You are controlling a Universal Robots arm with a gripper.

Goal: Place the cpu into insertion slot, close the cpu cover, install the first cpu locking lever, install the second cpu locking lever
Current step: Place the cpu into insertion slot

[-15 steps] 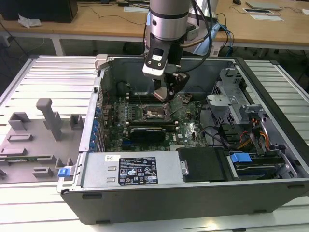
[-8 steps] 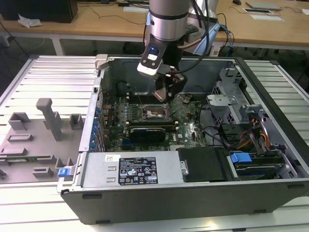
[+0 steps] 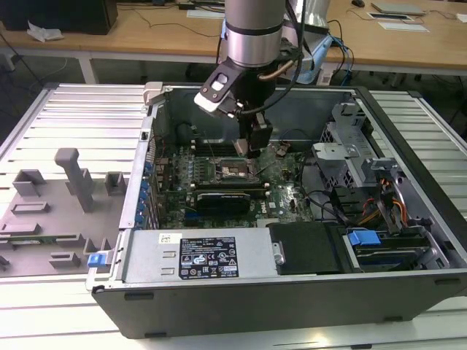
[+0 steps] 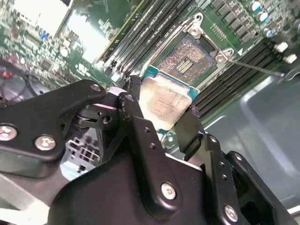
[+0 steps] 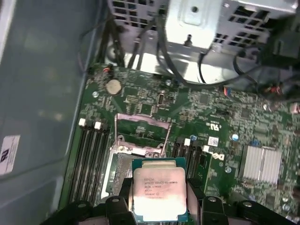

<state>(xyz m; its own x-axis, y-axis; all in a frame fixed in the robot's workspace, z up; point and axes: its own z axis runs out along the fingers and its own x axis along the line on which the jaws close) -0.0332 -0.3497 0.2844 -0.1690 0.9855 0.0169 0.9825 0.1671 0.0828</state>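
The gripper [image 4: 164,115] is closed on the cpu [image 4: 165,104], with a black finger on each of two opposite edges and the dull silver top facing up. The chip hangs just above the insertion slot [image 4: 186,58]. The slot's gold contact field lies bare, and the chip looks offset to one side of it and not yet seated. In the exterior view the arm reaches low into the open computer case [image 3: 241,299], over the middle of the motherboard [image 3: 288,193].

To go in well, I judge the chip must come down flat and square to the socket frame, corners matched, with no sliding across the contacts. The grip should ease only once the chip sits within the frame.

The cpu cover [image 5: 142,135] appears swung up on the side of the socket to the exterior view's right, so the opening is free, though its raised edge stands near the chip. A thin lever [image 4: 258,68] juts out beside the frame. Memory slots [image 5: 89,154] flank the socket closely and leave the fingers little side room. The black finned card [image 3: 222,197] lies on the near side and cables [image 3: 321,200] lie to the exterior view's right, so the open room is straight above
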